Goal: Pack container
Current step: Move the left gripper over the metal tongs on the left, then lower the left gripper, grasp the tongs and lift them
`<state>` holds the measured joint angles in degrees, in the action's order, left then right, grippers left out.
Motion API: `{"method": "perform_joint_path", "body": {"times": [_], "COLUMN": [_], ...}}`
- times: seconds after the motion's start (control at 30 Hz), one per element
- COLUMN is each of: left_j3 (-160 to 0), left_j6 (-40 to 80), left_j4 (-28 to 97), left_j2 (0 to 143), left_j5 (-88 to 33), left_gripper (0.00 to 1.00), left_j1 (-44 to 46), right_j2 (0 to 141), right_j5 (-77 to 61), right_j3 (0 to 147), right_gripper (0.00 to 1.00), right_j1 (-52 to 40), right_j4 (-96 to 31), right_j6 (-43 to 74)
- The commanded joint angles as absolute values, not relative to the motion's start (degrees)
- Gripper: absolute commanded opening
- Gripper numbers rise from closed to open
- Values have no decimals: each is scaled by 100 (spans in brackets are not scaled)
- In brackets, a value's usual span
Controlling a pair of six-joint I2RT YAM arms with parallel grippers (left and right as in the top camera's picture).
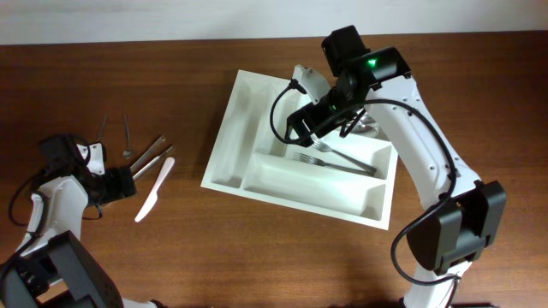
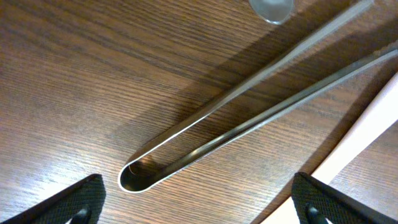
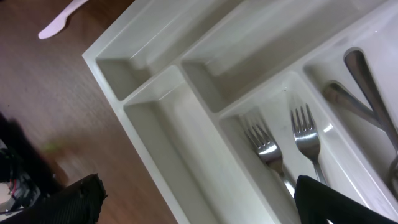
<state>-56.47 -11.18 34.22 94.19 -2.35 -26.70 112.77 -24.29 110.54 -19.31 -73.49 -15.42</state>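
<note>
- Two grippers, both spread wide, neither holding anything.
- At the table's [image 1: 257, 257] left side: left gripper [image 2: 199, 202], low over the dark wood, jaws far apart, nothing clamped.
- Between its black fingertips [image 2: 81, 199], in the left wrist view: looped end of metal tongs [image 2: 205, 134], flat on the wood, touched by neither finger.
- Just right of the tongs: white plastic knife [image 1: 154, 190], also flat on the table, near the left gripper yet apart from it.
- At the top edge of the left wrist view: rounded metal end [image 2: 272, 7], cut off by the frame, kind not clear.
- Farther back on the left: two small metal utensils [image 1: 127, 137], too small to name.
- Right of the table's middle, set at a slant: container [image 1: 257, 111], white plastic, five compartments, flat on the wood and well apart from the loose utensils.
- Above the container's far part: right gripper [image 3: 199, 205], fingers wide, clear of the plastic and of everything inside.
- Inside one long compartment: two forks [image 3: 308, 137], side by side, tines at the same end.
- In the compartment next to the forks: metal handles [image 3: 367, 81], crossing each other, partly hidden under the right arm from overhead.
</note>
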Motion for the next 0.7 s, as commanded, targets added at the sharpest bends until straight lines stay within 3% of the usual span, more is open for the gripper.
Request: {"method": "perform_joint_path", "body": {"times": [0.0, 0.2, 0.47, 0.67], "left_j3": [-5728, -5725, -5725, -5728], "left_j6": [-1365, -1271, -1291, -2488], "left_j4": [3461, 3404, 3380, 3124], "left_j2": [9472, 9472, 9472, 9472], "left_j5": [-353, -987, -1026, -1031], "left_gripper": [99, 99, 99, 100], "left_j1": [-2652, -2652, -2652, -2652], "right_j2": [11288, 11288, 11288, 11288], "right_j5": [-2093, -211, -145, -145], "right_j3": [11166, 11166, 11166, 11144], "right_gripper": [99, 99, 99, 99], "right_j1": [-1949, -1511, -51, 805], "right_j4": [-7330, -7065, -6508, -6294], "right_j6": [-1557, -587, 836, 1553]}}
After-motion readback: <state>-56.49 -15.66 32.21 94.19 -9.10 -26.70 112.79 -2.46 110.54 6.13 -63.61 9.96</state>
